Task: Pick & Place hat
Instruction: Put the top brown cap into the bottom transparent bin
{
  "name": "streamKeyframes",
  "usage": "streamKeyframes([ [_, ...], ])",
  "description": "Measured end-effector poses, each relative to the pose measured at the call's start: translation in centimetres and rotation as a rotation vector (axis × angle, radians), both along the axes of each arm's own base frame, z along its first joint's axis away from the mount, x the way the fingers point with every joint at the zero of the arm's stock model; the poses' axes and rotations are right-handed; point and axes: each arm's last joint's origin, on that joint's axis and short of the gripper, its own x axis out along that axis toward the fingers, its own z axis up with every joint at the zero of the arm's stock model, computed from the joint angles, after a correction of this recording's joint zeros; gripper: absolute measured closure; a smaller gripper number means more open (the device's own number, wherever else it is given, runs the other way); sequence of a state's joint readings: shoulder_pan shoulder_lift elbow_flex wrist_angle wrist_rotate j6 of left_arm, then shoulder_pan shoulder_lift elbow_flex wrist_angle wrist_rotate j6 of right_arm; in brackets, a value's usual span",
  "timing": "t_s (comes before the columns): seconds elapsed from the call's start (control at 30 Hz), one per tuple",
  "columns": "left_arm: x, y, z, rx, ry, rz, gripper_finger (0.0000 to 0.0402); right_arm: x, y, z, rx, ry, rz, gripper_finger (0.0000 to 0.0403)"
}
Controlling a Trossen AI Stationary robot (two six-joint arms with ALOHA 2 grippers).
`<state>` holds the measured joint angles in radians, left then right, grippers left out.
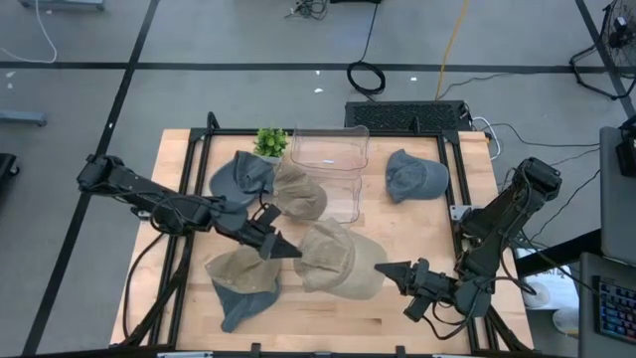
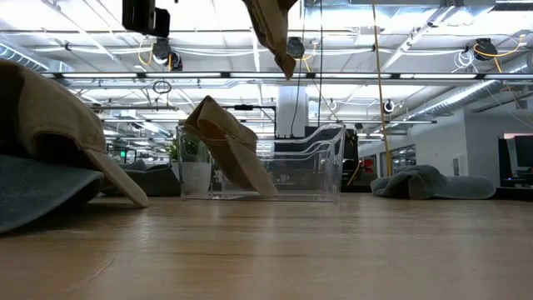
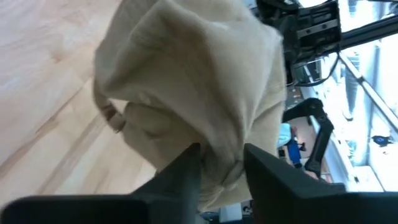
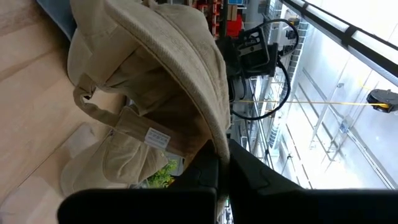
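Both grippers hold one tan hat (image 1: 333, 261) over the table's near middle. The low view shows its lower part (image 2: 271, 29) hanging high above the wood. My left gripper (image 1: 288, 249) comes at its left side and is shut on it (image 3: 221, 165). My right gripper (image 1: 384, 268) is shut on its right edge (image 4: 221, 163). The right wrist view looks into the hat's inside, where a white label (image 4: 155, 138) and a back strap (image 4: 93, 99) show. My left gripper pinches a bunched fold of the tan hat's crown cloth (image 3: 214, 146) between its two fingers (image 3: 186, 171). It reaches in about level from the table's left. The hat is lifted clear and sags beyond the fingers. My right gripper pinches the hat's stiff rim edge (image 4: 214, 144) between its shut fingers, reaching in from the table's right. The hat is clear of the table, open side turned toward this wrist.
A clear plastic bin (image 1: 333, 164) stands at the far middle with another tan hat (image 1: 298, 191) leaning on its left wall. A blue hat (image 1: 241, 177) and small plant (image 1: 270, 141) sit left of it, a grey-blue hat (image 1: 413, 175) right. Tan and blue hats (image 1: 243, 283) lie near left.
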<state>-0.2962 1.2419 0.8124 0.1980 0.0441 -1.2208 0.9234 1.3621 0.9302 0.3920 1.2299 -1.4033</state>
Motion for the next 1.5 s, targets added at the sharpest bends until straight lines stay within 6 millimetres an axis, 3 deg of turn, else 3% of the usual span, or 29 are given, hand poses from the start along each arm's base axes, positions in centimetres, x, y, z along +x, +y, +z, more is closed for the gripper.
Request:
streamKeyframes([
  [0.17, 0.0, 0.1, -0.1, 0.037, 0.004, 0.007, 0.0381, 0.0, 0.0, 0.0, 0.002, -0.001, 0.000, 0.0403],
  [0.33, 0.1, 0.5, -0.1, 0.074, -0.017, 0.019, 0.0382, 0.0, 0.0, 0.0, 0.003, -0.001, 0.000, 0.0401],
  [0.47, 0.4, 0.9, 1.0, 0.146, -0.156, 0.021, 0.0383, 0.0, 0.0, 0.0, 0.042, -0.014, -0.003, 0.0383],
  [0.6, 0.8, 1.7, 3.2, 0.243, -0.322, 0.021, 0.0383, -0.3, 0.0, 0.0, 0.115, -0.048, -0.059, 0.0352],
  [0.87, 0.9, 3.0, 9.7, 0.423, -0.557, -0.008, 0.0383, -0.9, -0.4, 0.3, 0.290, -0.161, -0.228, 0.0307],
  [1.03, 0.6, 4.0, 13.7, 0.527, -0.552, 0.018, 0.0383, -1.1, -2.4, -0.3, 0.315, -0.188, -0.291, 0.0304],
  [1.17, -0.1, 5.4, 16.4, 0.580, -0.467, 0.103, 0.0383, -1.8, -5.1, -1.7, 0.343, -0.235, -0.399, 0.0303],
  [1.33, -0.5, 7.4, 17.9, 0.619, -0.324, 0.173, 0.0383, -3.3, -7.9, -4.5, 0.307, -0.223, -0.434, 0.0307],
  [1.5, -0.4, 9.8, 18.6, 0.629, -0.247, 0.233, 0.0383, -4.6, -9.4, -7.1, 0.274, -0.204, -0.436, 0.0309],
])
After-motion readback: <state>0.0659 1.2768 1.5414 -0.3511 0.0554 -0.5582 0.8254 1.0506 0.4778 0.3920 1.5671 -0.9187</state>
